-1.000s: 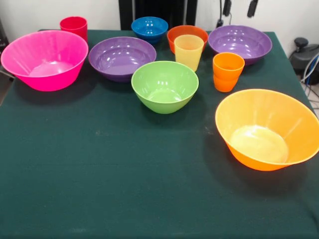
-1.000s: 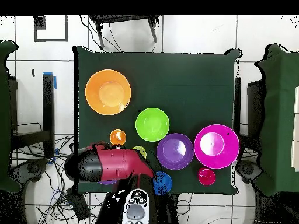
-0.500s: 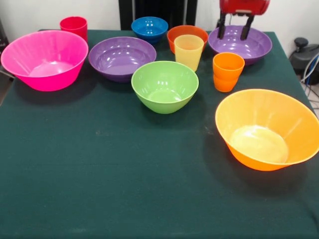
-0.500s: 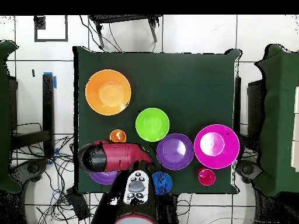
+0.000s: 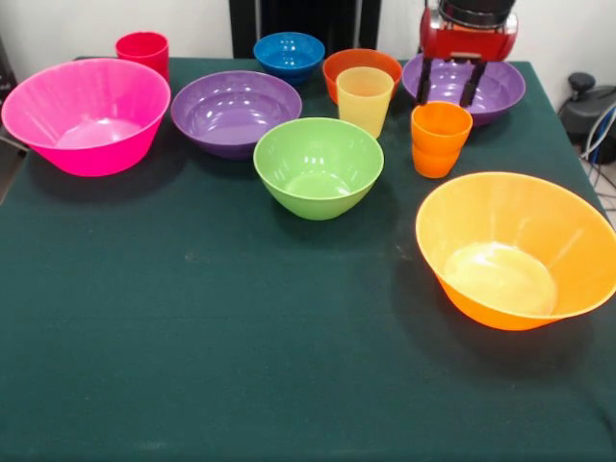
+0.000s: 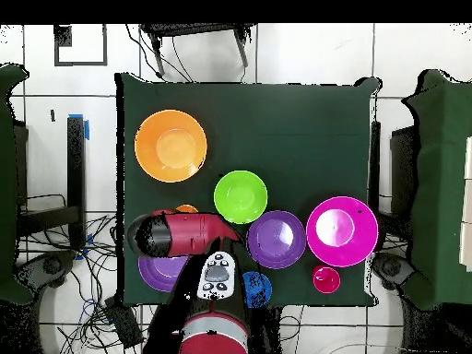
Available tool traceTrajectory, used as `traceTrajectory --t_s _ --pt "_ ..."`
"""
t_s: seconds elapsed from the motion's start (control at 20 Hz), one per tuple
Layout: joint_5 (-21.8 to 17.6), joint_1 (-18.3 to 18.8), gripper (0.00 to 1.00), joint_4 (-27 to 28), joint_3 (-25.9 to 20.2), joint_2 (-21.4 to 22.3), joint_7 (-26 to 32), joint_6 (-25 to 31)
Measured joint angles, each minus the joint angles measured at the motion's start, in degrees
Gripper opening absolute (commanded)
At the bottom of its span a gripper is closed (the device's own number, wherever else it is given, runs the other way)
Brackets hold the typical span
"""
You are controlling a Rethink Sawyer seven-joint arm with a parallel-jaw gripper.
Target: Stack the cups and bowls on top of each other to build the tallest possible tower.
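My gripper (image 5: 446, 100) is open and empty, its two dark fingers (image 5: 424, 82) hanging over the right purple bowl (image 5: 481, 91), just behind the orange cup (image 5: 440, 140). The pale yellow cup (image 5: 364, 100) stands in front of the small orange-red bowl (image 5: 348, 64). The small blue bowl (image 5: 289, 55), the red cup (image 5: 142, 50), the big pink bowl (image 5: 87, 115), the left purple bowl (image 5: 236, 111), the green bowl (image 5: 318, 166) and the big orange bowl (image 5: 515, 250) all stand apart and upright. In the overhead view the red arm (image 6: 180, 235) hides the orange and yellow cups.
The dark green cloth covers the table (image 5: 241, 366); its near half holds only the big orange bowl at the right. The overhead view shows the table edge (image 6: 118, 184) and cables on the floor (image 6: 92, 286) beside the robot's base.
The gripper has come into the front view from the top and moved down and forward over the right purple bowl toward the orange cup. No cup or bowl has moved.
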State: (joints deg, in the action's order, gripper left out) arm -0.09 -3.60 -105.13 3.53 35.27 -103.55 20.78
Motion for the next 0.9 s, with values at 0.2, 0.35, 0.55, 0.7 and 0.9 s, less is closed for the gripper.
traceTrajectory --t_s 0.2,0.35,0.55,0.7,0.9 --pt "0.0 0.8 1.0 3.1 -0.1 -1.1 0.0 0.5" --pt "0.0 1.7 1.0 4.7 -0.2 -1.5 0.0 0.8" --pt "0.0 3.1 1.0 6.2 -0.3 -1.6 0.0 0.9" --pt "0.0 3.9 1.0 7.1 -0.4 -1.8 0.0 0.9" --pt "0.0 5.4 1.0 8.6 -1.1 -2.9 0.0 0.9"
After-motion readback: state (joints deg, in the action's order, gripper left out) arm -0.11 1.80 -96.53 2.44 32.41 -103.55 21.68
